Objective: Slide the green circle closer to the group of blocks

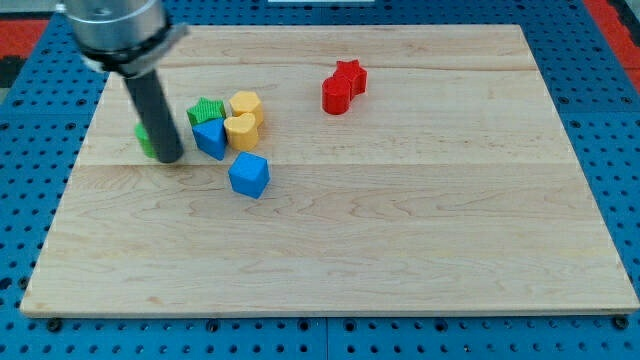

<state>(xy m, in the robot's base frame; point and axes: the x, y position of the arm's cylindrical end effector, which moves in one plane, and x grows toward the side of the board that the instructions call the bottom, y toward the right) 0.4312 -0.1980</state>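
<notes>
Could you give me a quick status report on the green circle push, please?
My tip down at the green circle, covering most of it. Circle sits at the view's left of the group, short of the green star and blue block. Nothing between.

A single camera looks down at a slant on the wooden board point(350, 230) from beyond its near long edge, high enough to take in the whole board (its far edge runs along the view's top). Blue pegboard point(620, 130) borders every side.
</notes>
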